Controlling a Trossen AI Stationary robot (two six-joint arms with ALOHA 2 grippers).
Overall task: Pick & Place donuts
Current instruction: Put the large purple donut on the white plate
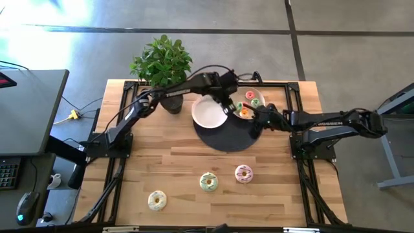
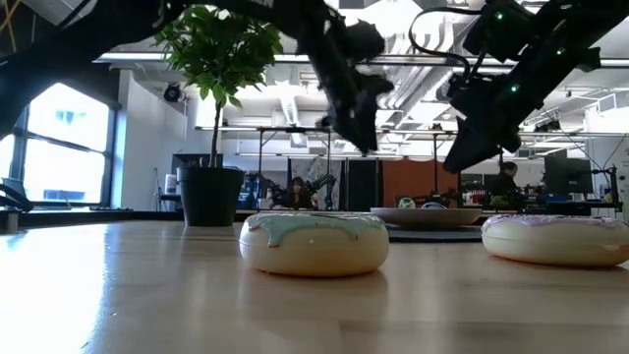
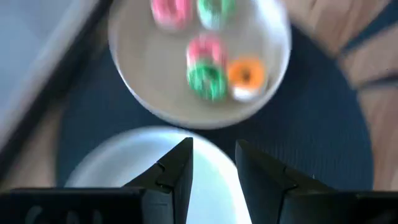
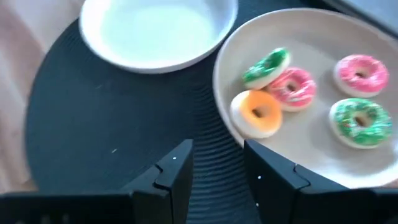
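Three larger donuts lie on the near part of the wooden surface [image 1: 174, 162]. The pale yellow-frosted donut [image 1: 157, 200] is nearest and furthest left. The mint-frosted donut [image 1: 208, 182], cream-bodied with a smooth glaze that drips over its rounded side, sits further right. The pink-frosted donut [image 1: 244, 173] is just right of it and apart from it.

Five tiny donuts rest on the beige plate [image 4: 311, 37] at the far side, which stands on a dark round mat [image 1: 226, 137]. In a tight cluster are a green-iced one [image 4: 266, 67] tilted against a pink one [image 4: 292, 86], and an orange-iced one [image 4: 257, 113] with a white body touching them. A second pink donut [image 4: 360, 74] and a second green one [image 4: 360, 121], both with pale sprinkles, lie a little apart from the cluster.

A white plate [image 1: 208, 112] sits empty just left of the beige one on the same mat.

The left pincer [image 3: 213, 163] hovers over the gap between the two plates, fingers a narrow gap apart and holding nothing. The right pincer [image 4: 217, 163] hangs above the mat beside the beige plate's near rim, fingers likewise parted and empty. A potted plant [image 1: 163, 65] stands at the far left of the surface.
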